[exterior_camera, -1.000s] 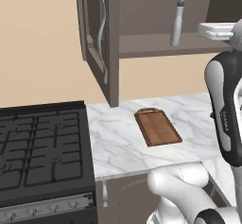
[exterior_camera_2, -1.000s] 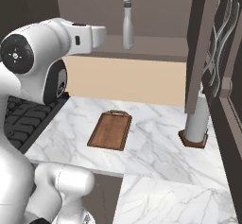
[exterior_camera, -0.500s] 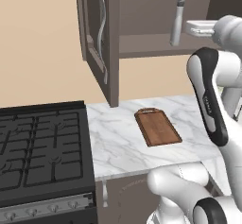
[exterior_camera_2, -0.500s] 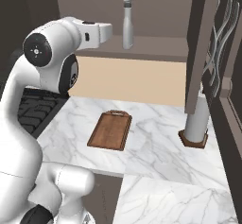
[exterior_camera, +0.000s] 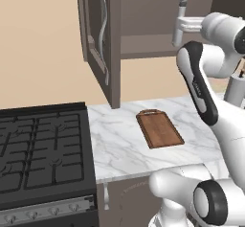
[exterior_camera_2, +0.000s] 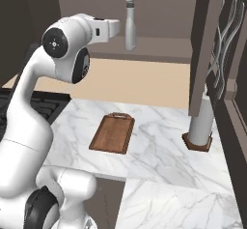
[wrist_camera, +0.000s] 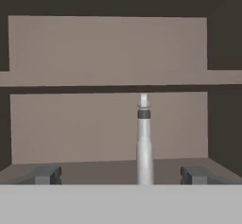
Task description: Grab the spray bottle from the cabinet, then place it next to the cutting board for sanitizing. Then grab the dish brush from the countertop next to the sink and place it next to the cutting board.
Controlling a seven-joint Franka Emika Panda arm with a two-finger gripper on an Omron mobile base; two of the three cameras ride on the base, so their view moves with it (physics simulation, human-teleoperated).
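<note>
While the arm is reaching up toward the open cabinet (exterior_camera: 103, 39), its gripper (wrist_camera: 120, 175) is hanging wide open with nothing between the fingers, pointing straight into the cupboard. The spray bottle (exterior_camera_2: 130, 22) is standing upright on the cabinet shelf (exterior_camera_2: 154, 47), near the front edge, and from the hand camera it is sitting almost midway between the two dark fingertips, a little right of centre, some way ahead of them.

The step in hand, as I judge it, is the approach for the grab. To do it well the hand should be sliding forward level with the shelf, keeping the bottle between the fingers, and nudging slightly toward the bottle's side so that both fingers meet the body evenly. It looks tall and narrow (and so probably easy to tip), so a finger brushing it on the way in could knock it over or push it toward the back wall. Closing around the body below the neck, rather than at the thin nozzle head, should give the steadier hold. The hand is passing close under the shelf above, so lifting only a touch before backing out seems wise.

Down on the countertop (exterior_camera: 119, 144) the cutting board (exterior_camera: 159, 128) is lying flat near the middle, with free marble on both long sides for setting the bottle down.
</note>
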